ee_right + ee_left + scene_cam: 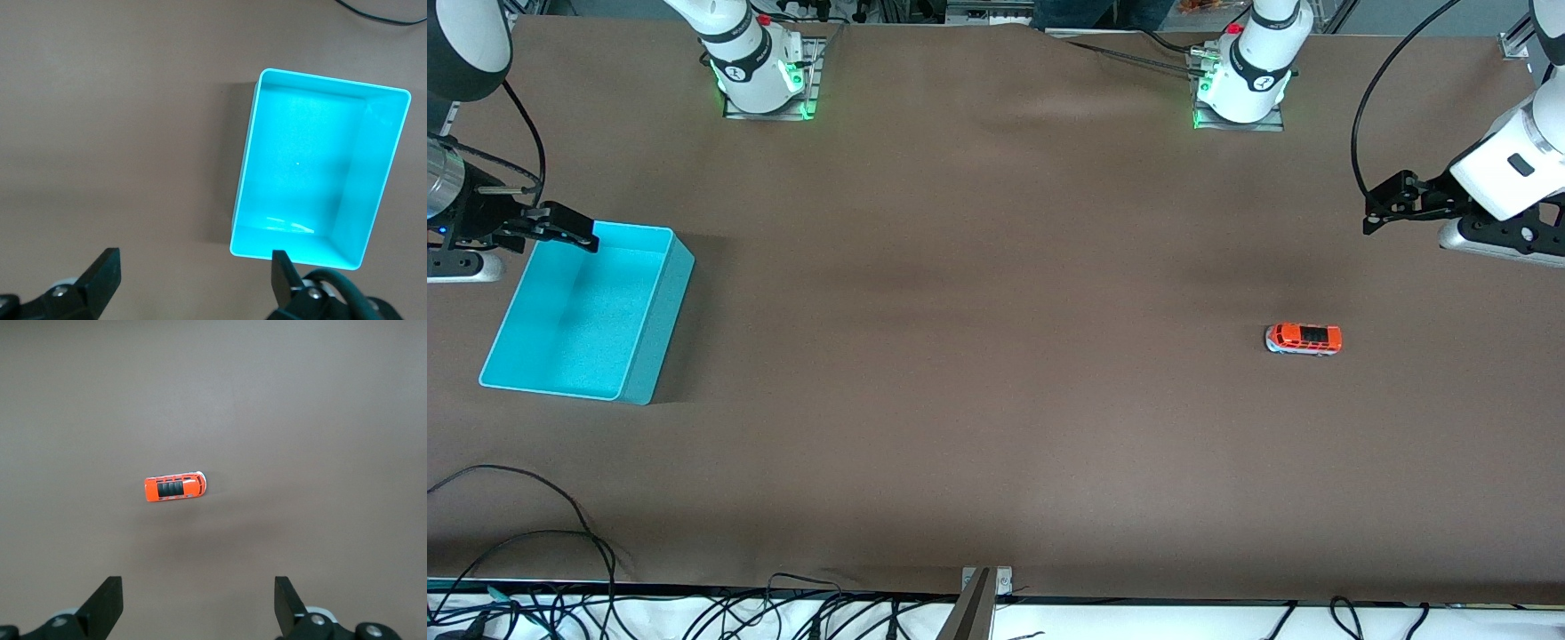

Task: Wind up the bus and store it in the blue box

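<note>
**Bus untouched, both arms waiting high**

Nothing is being handled: the orange toy bus [1304, 339] is sitting on its wheels toward the left arm's end of the table, well apart from the empty blue box [660, 324]. The left gripper [199, 607] is hovering near it, jaws released, and next needs to descend and grasp the bus. The right gripper [191, 283], also spread, is hanging by the box's edge.

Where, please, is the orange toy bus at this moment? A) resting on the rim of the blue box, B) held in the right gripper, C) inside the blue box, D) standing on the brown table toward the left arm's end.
D: the orange toy bus stands alone on the brown table, apart from the empty blue box, with both grippers open and holding nothing.
</note>
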Controlling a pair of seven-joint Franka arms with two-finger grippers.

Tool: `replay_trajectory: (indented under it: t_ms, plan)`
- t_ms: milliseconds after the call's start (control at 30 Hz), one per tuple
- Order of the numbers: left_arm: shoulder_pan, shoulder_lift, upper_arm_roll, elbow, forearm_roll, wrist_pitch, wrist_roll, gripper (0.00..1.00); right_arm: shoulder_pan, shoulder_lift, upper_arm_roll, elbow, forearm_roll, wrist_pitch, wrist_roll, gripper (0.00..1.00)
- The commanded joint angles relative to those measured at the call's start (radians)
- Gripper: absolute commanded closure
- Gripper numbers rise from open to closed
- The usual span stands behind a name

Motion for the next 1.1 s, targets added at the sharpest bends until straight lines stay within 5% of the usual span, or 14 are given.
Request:
replay_trajectory:
  t_ms: [0, 1067]
  plan:
    - [0.009, -0.009, -0.014, 0.003, -0.015, -0.011, -0.012, 0.0, -0.003, 0.011, 0.007, 0.031, -0.016, -0.019, -0.011, 0.0]
    - [0.0, -0.001, -0.014, 0.014, -0.012, -0.011, -0.005, 0.0, -0.003, 0.016, 0.008, 0.031, -0.016, -0.021, -0.011, 0.0]
